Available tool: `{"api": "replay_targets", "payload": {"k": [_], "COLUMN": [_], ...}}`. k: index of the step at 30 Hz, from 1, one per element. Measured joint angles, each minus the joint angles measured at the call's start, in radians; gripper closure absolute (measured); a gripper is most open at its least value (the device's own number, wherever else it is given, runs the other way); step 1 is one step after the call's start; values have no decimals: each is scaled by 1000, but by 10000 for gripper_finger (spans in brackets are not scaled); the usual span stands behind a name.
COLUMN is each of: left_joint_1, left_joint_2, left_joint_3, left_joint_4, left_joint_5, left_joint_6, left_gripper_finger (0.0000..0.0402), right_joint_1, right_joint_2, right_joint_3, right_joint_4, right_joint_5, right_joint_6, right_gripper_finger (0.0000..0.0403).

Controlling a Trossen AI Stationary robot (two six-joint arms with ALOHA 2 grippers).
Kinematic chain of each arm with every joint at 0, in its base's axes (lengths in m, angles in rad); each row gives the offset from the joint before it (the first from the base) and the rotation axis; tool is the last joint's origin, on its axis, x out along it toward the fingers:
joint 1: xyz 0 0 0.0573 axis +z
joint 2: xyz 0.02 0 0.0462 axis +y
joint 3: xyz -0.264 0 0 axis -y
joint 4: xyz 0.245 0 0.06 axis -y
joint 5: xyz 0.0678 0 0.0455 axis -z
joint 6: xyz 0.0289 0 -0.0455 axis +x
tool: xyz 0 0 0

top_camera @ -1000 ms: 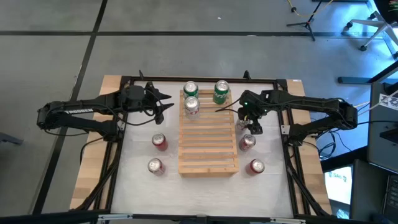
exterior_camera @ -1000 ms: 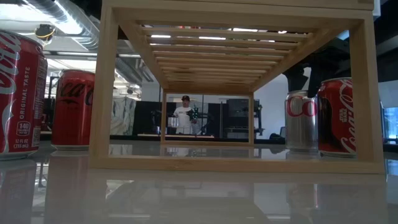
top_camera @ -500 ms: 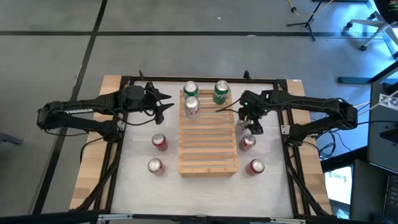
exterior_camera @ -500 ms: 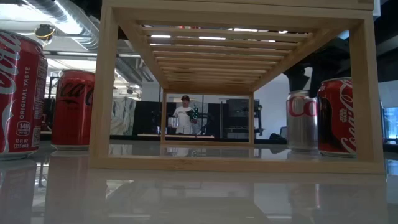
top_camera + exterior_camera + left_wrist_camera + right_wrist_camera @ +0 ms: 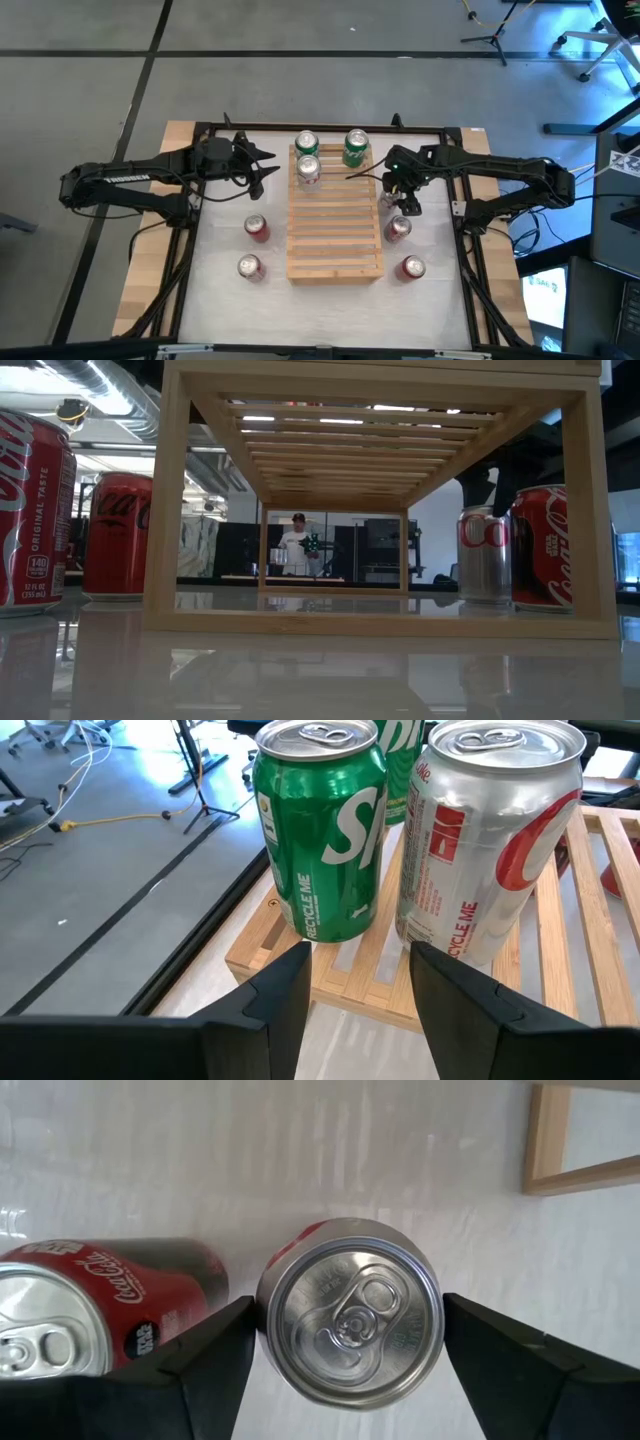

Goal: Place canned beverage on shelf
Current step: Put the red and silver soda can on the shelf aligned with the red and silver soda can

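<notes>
- The shelf (image 5: 334, 228) is a flat rectangular rack of pale wooden slats on square-cut legs, standing in the middle of the glossy white worktop (image 5: 220, 290).
- Three smooth metal cans stand on the shelf's far end: a green can (image 5: 320, 825), a silver and red can (image 5: 485, 840) just beside it, and a second green can (image 5: 356, 147) at the far right corner.
- The left tool (image 5: 262, 167), dark fingers partly open and holding nothing, hangs just off the shelf's far left corner.
- The right tool (image 5: 345, 1345) has its fingers spread on either side of a silver-topped can (image 5: 350, 1315) standing on the worktop just right of the shelf; whether they touch it I cannot tell.
- A red cola can (image 5: 95, 1305) stands just beside that one.
- Two red cans (image 5: 257, 228) (image 5: 249, 266) stand on the worktop left of the shelf, and another (image 5: 411, 268) right of its near end.
</notes>
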Motion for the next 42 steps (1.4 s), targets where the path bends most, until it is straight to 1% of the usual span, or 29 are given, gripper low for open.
{"api": "replay_targets", "payload": {"k": [7,9,11,16,18,28,32,42], "left_joint_1": [0,0,0,0,0,0,0,0], "left_joint_2": [0,0,0,0,0,0,0,0], "left_joint_3": [0,0,0,0,0,0,0,0], "left_joint_4": [0,0,0,0,0,0,0,0], "left_joint_5": [0,0,0,0,0,0,0,0], "left_joint_6": [0,0,0,0,0,0,0,0], "left_gripper_finger": [239,239,239,239,239,239,239,239], "right_joint_1": [0,0,0,0,0,0,0,0], "right_joint_2": [0,0,0,0,0,0,0,0], "right_joint_3": [0,0,0,0,0,0,0,-1], "right_joint_4": [-5,-8,-10,-6,-6,-1,7,17], "right_joint_5": [0,-2,-11,-14,-16,-18,-18,-18], "right_joint_6": [0,0,0,0,0,4,46,48], "right_gripper_finger": [97,91,76,18,7,35,35,36]}}
